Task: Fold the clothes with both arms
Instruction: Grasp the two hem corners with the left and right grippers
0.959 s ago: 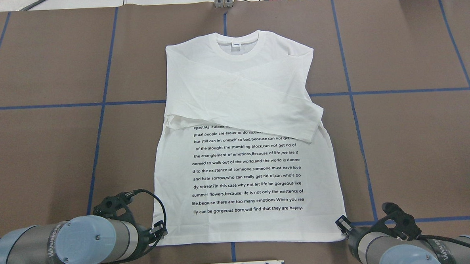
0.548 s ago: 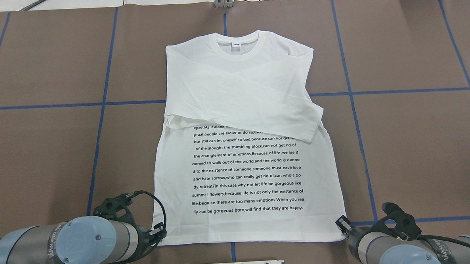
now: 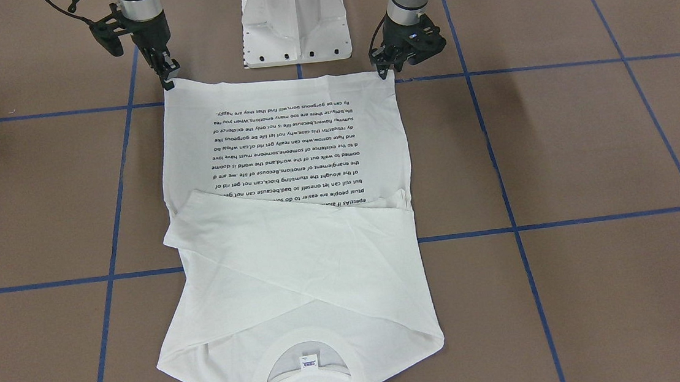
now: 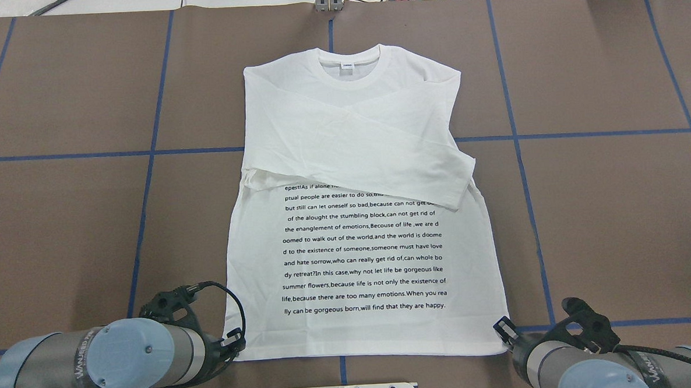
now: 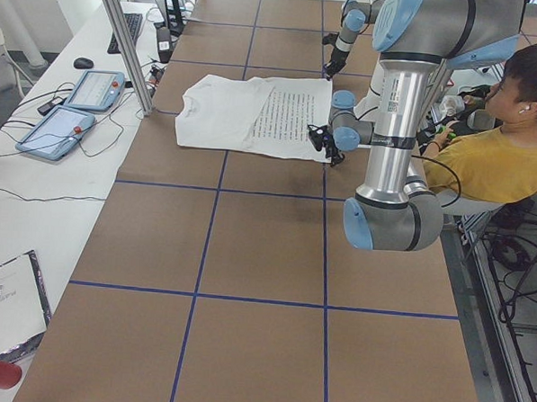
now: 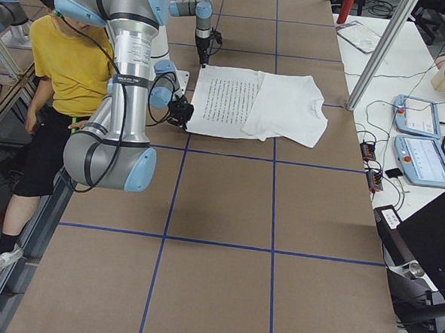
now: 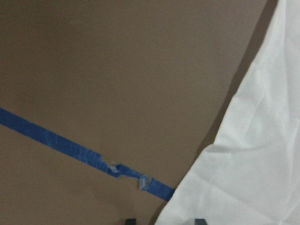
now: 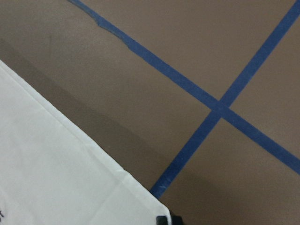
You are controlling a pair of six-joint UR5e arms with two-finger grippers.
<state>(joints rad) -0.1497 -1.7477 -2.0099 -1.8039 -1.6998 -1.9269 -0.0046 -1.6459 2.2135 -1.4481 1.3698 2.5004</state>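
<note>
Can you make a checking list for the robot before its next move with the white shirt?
1. Sleeves folded across the T-shirt: ok.
2. Hem lying flat and straight: ok.
3. Left pincer at its hem corner, jaws apart around the cloth: ok.
4. Right pincer at the other hem corner: ok.
5. Right pincer's grip on the cloth: ok.

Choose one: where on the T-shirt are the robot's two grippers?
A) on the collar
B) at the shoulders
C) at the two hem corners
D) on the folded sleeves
C: the left gripper and right gripper each sit at a hem corner of the T-shirt.
</note>
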